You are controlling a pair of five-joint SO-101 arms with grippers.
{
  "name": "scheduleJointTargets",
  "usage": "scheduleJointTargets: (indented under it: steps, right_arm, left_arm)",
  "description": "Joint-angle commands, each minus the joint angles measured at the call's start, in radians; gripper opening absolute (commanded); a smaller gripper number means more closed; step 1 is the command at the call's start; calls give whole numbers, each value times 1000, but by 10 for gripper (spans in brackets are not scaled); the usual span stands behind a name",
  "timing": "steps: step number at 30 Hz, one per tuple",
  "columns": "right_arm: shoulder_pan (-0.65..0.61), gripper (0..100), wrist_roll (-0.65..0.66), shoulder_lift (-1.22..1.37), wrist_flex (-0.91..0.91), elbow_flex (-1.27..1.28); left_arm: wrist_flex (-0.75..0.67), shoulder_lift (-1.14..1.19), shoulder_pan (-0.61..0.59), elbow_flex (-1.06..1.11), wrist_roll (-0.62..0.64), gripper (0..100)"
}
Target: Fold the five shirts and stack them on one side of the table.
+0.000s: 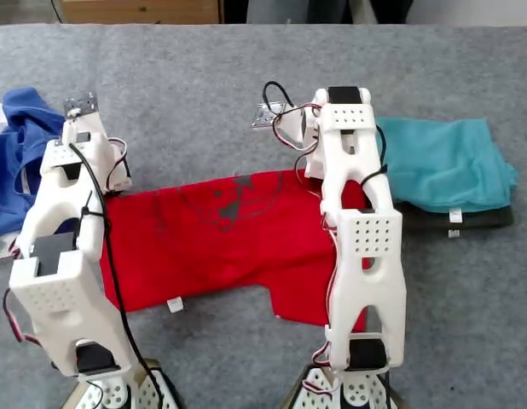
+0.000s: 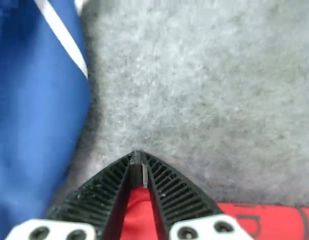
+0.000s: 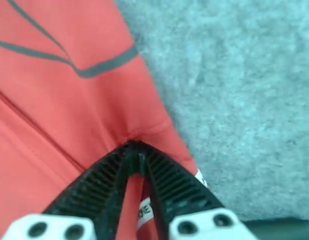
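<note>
From above, the red shirt lies spread flat across the middle of the grey table, between the left arm and the right arm. Each arm reaches over one of its far corners. A crumpled blue shirt sits at the table's left edge, just beside the left arm. A folded teal shirt rests on a dark shirt at the right. The far strip of the table is bare, as is the near strip between the arm bases.

At the left wrist, the left gripper is pinched down to a slit with red cloth between its jaws. The blue shirt lies close alongside and bare table lies ahead.

At the right wrist, the right gripper is clamped just as narrowly on the red shirt's edge — a white tag shows between its jaws. Bare table runs along that edge.
</note>
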Motion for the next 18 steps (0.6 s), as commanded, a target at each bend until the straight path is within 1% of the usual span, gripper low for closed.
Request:
scheduleJointTargets:
  steps: [1, 3, 6, 9, 11, 14, 18]
  right_arm:
    - [-11, 15, 8, 13, -3, 1]
    - [-11, 15, 8, 13, -3, 1]
    - [-11, 15, 8, 13, -3, 1]
    - [-11, 15, 8, 13, -5, 1]
    - [-11, 15, 8, 13, -5, 1]
    - [-12, 15, 8, 13, -5, 1]
    - [-12, 15, 8, 13, -5, 1]
  left_arm:
    - [28, 26, -30, -73, 8, 28]
    - [38, 29, -53, -93, 18, 28]
    - [40, 31, -114, -94, 110, 28]
    - [81, 29, -143, -101, 133, 28]
    - [98, 20, -133, -125, 127, 28]
    - [184, -38, -97, -216, 124, 28]
    - [269, -109, -50, -314, 64, 28]
